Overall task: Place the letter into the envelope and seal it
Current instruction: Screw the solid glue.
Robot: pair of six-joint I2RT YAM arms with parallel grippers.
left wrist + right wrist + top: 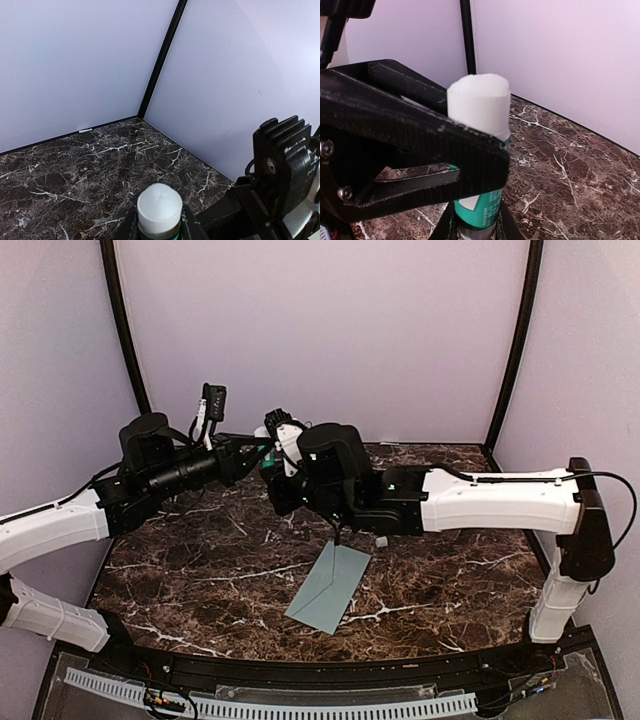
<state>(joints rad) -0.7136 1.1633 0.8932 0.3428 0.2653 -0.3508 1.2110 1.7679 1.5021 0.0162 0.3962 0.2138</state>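
The letter shows in none of my views, so I judge it already sits inside the envelope (329,588). The envelope lies flat on the bench (200,570), below the jaws and nearer the arm bases, touched by neither pair. Sealing is what remains. The left jaws stand narrow, clamped on a glue stick (479,107) raised in the air, and the right jaws pinch the same stick. Whether the flap carries glue yet I cannot tell.
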